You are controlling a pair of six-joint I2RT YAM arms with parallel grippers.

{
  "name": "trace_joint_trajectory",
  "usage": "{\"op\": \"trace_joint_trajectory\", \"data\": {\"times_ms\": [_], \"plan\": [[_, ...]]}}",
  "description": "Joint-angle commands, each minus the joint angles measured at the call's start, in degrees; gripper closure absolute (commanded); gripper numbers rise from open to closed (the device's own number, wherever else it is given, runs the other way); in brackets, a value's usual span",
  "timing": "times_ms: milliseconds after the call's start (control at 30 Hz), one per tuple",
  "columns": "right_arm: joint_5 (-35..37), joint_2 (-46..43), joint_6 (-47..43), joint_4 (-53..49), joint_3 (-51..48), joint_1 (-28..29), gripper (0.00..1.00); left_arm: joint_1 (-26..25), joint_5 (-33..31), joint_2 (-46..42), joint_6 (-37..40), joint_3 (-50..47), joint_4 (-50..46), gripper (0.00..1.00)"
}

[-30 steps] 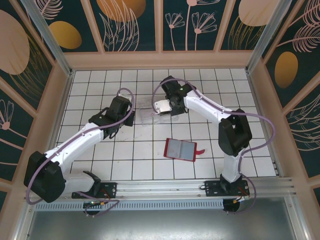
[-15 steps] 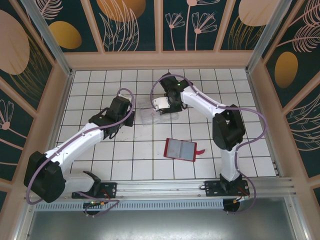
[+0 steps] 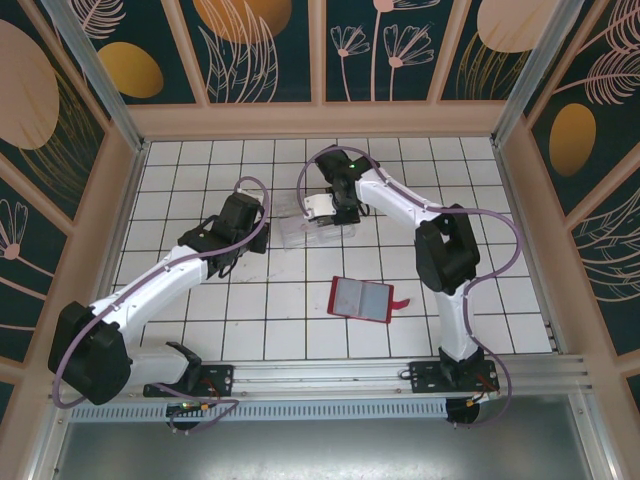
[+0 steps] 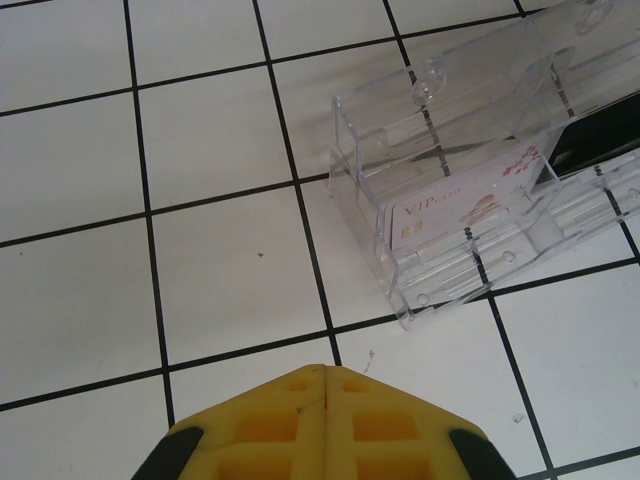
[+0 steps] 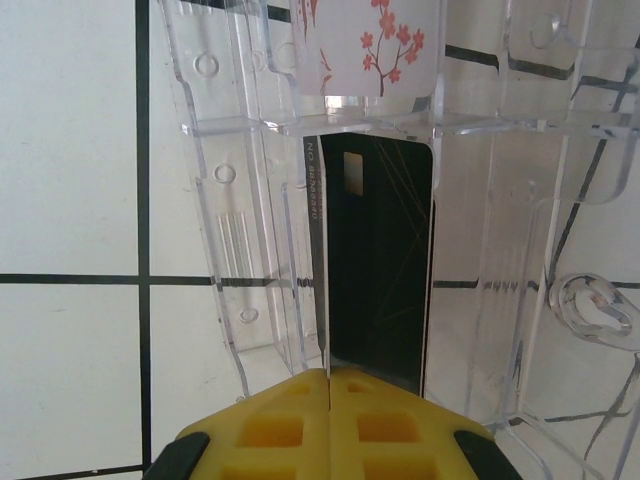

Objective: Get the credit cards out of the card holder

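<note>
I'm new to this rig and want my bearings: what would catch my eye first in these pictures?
A dark credit card sits in a compartment of the clear tray at mid-table, right in front of the shut right pincer. The red card holder lies open, grey inside up, on the white tiles nearer the arm bases.

A clear plastic tray (image 4: 380, 140) lies on the white tiled tabletop (image 4: 210, 270), ahead and to the right of the left pincer (image 4: 325, 372) and apart from it. Straight ahead of the right pincer (image 5: 328, 375), its divider walls (image 5: 225, 250) run away in rows. A pale card (image 5: 365, 45) printed with red blossoms sits in a compartment farther off; its lettering seems to read "VIP". Dark floral wall panels (image 3: 265, 50) enclose the tabletop.
</note>
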Motion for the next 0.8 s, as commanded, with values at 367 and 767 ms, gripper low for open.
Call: {"op": "trace_joint_trajectory", "data": {"times_ms": [367, 767], "plan": [[6.18, 0.25, 3.73, 4.23, 3.48, -0.02, 0.71, 0.35, 0.28, 0.41, 1.23, -0.41, -0.93, 1.0], [10.42, -3.68, 7.8, 13.46, 0.02, 0.06, 0.7, 0.34, 0.16, 0.49, 1.05, -0.77, -1.02, 1.0]]}}
